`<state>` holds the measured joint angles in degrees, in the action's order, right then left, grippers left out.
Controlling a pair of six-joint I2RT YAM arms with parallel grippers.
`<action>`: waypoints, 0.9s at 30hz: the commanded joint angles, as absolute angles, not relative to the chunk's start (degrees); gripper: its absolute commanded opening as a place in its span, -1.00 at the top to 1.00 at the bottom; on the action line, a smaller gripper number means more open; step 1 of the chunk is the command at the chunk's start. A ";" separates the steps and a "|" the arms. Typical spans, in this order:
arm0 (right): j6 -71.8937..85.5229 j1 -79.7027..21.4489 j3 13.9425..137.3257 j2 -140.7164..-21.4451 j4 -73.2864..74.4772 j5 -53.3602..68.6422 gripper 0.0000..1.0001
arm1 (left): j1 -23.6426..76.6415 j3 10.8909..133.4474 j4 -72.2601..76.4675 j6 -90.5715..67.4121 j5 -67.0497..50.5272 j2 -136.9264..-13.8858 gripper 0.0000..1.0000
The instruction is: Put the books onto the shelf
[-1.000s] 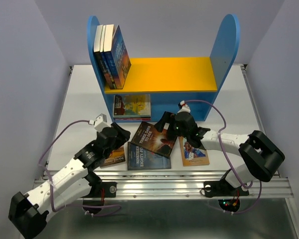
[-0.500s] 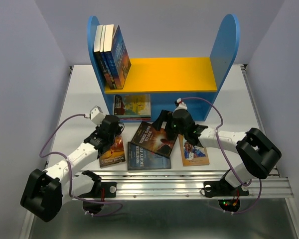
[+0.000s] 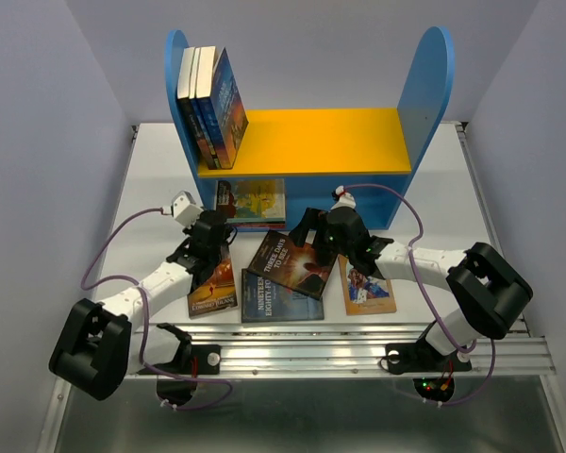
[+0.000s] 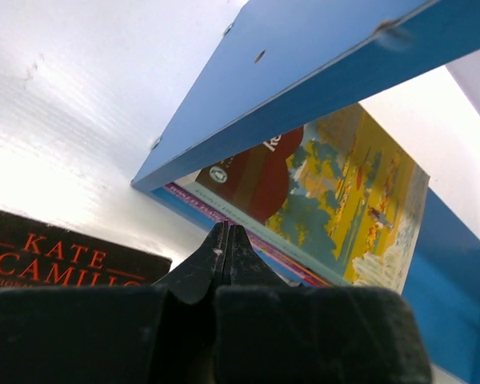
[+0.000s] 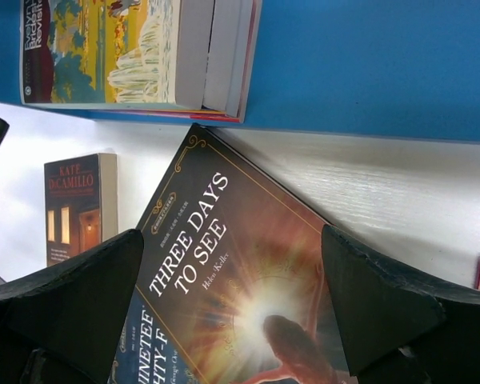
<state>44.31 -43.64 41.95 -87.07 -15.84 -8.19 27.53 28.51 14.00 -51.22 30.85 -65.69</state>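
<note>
Top external view: the left tool [image 3: 214,247] is pressed together, nothing pinched, and held over the dark brown Kate DiCamillo paperback [image 3: 213,294], near the lower left corner of the blue-sided shelf [image 3: 429,85]. The right tool [image 3: 313,236] is spread wide above the dark red "Three Days to See" paperback [image 3: 292,266], which overlaps a dark blue paperback [image 3: 281,300]. A tan paperback [image 3: 368,291] lies beside these on the white surface [image 3: 151,189]. Three upright books [image 3: 210,99] are noted on the yellow board [image 3: 330,142], and illustrated books [image 3: 253,200] lie flat below it.

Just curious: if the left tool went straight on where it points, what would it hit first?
Probably the yellow-teal illustrated book lying in the lower compartment of the shelf; the shut left tool aims at its near edge, though depth is unclear.
</note>
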 commanded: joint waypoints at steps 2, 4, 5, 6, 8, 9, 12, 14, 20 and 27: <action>42.71 -44.30 44.12 -86.05 -17.49 -10.81 -0.94 | 27.25 28.56 18.63 -49.22 33.31 -67.75 1.00; 42.54 -44.30 44.03 -85.87 -17.49 -11.07 -0.94 | 27.33 28.30 18.90 -49.22 32.44 -68.29 1.00; 42.54 -44.30 44.03 -85.61 -17.49 -11.42 -0.95 | 27.25 27.78 19.16 -49.39 31.91 -68.55 1.00; 42.45 -44.30 43.95 -85.61 -17.49 -11.51 -0.95 | 27.33 27.51 19.16 -49.74 31.82 -68.64 1.00; 42.36 -44.30 43.86 -85.43 -17.49 -11.86 -0.95 | 27.33 26.64 19.25 -50.01 30.86 -68.29 1.00; 42.19 -44.30 43.77 -85.34 -17.49 -11.87 -0.96 | 27.25 26.28 19.34 -50.18 30.68 -68.03 1.00; 42.19 -44.30 43.68 -85.17 -17.49 -12.13 -0.96 | 27.25 25.32 20.56 -50.27 31.54 -67.50 1.00; 42.10 -44.30 43.59 -85.08 -17.49 -12.39 -0.96 | 27.25 25.40 21.00 -50.01 31.99 -68.46 1.00; 42.10 -44.30 43.42 -84.99 -17.49 -12.74 -0.96 | 27.25 24.52 25.83 -49.13 30.76 -70.22 1.00; 41.92 -44.30 43.51 -84.64 -17.49 -13.01 -0.96 | 27.33 26.45 25.40 -48.52 31.64 -73.21 1.00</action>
